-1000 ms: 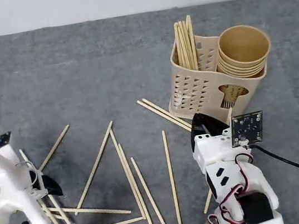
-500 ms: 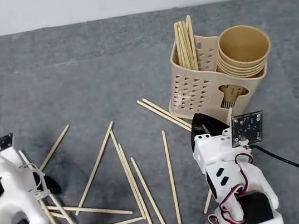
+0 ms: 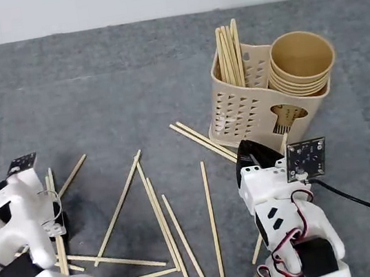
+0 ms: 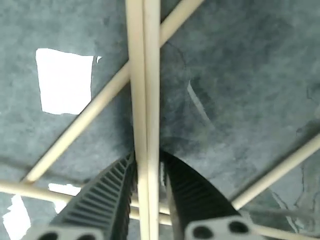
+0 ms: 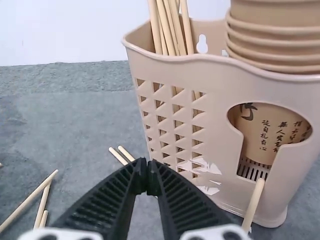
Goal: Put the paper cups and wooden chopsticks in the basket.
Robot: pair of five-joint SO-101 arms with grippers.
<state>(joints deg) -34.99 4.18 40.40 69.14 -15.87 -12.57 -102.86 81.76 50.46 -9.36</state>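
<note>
- High view: the left gripper [image 3: 60, 223], at the near left of the desk [image 3: 94, 89], is gripping a held pair [image 3: 51, 190] of chopsticks; the right gripper [image 3: 253, 152] is resting closed and empty just in front of the basket [image 3: 240, 113]. The paper cups [image 3: 302, 58], about five nested rims, are standing in one compartment of the basket and about five upright chopsticks [image 3: 230, 55] in the other. The loose chopsticks [image 3: 212, 225], roughly a dozen, are lying scattered on the desk, mostly between the arms
- Left wrist view: the left gripper [image 4: 146, 157] is pinching the held pair [image 4: 143, 75], two sticks side by side, with other sticks crossing behind it. By judgement the step in hand is the pick-up of chopsticks; the next move is calling for a lift, a carry across to the basket and a tilt upright over the chopstick compartment
- Right wrist view: the right gripper [image 5: 146, 167] is showing its jaws pressed together on nothing, facing the basket [image 5: 210, 125]; a leaning stick [image 5: 255, 200] is propped against its base
</note>
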